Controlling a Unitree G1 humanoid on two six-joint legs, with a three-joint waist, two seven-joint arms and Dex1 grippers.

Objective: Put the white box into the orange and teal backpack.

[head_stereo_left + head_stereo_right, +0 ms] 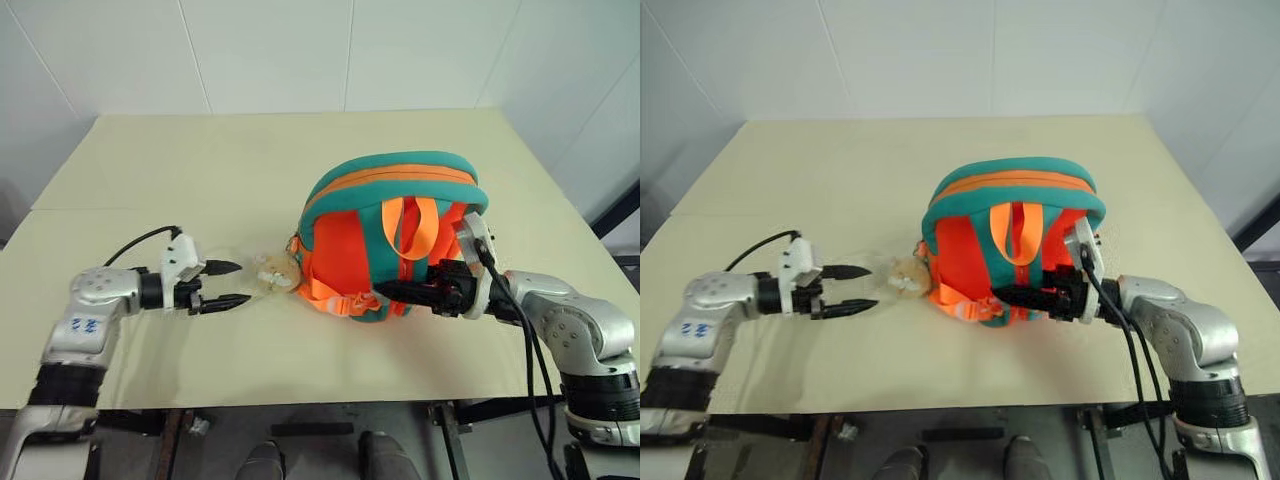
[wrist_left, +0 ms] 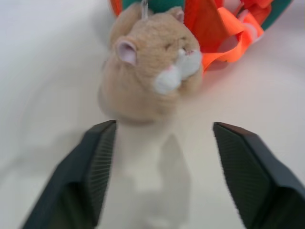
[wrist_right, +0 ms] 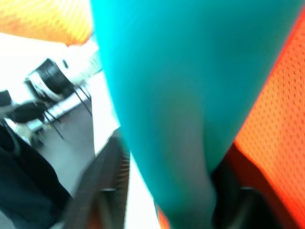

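Black fingers of the left end effector (image 1: pixel 228 284) stand wide apart over the pale tabletop (image 1: pixel 200 180), gripping nothing — they point at the beige plush toy (image 1: pixel 272 272) lying just ahead. The toy hangs off the orange and teal backpack (image 1: pixel 385 215), which rests right of the tabletop's middle. At the backpack's near side is the right end effector (image 1: pixel 392 292); a teal strap (image 3: pixel 181 119) runs between its fingers — whether they pinch it, I cannot tell.
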